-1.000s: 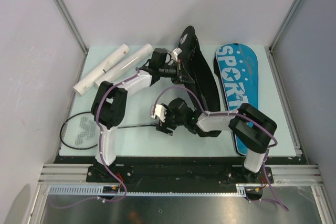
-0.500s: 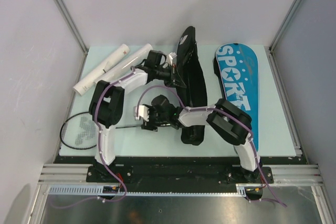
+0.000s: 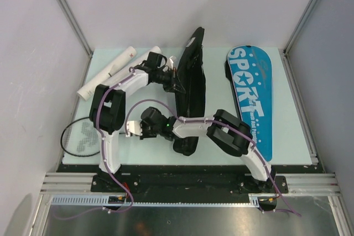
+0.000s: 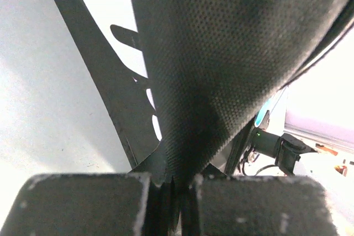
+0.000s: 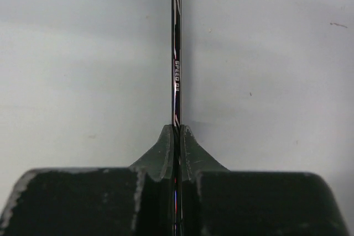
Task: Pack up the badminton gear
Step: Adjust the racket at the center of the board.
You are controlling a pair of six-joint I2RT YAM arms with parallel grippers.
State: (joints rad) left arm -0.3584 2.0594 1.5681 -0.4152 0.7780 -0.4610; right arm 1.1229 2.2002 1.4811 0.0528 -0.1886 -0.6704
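From above, the racket lies by the surface's near left corner, with the bag's black flap raised mid-surface. Left wrist: your left jaws clamp that flap; hold it high. Right wrist: your right jaws clamp the racket shaft; feed it straight in.

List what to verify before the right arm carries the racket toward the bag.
1. Right gripper shut on the racket shaft: ok, pads meet on it.
2. Left gripper pinching the black bag fabric, flap held raised: ok.
3. Bag opening wide enough for the racket head: cannot tell, the opening is not shown.
4. Shaft clear of the left arm, which overlaps it in the top view: cannot tell.
5. White tubes out of the racket's path: ok, they lie at the far left of the table.
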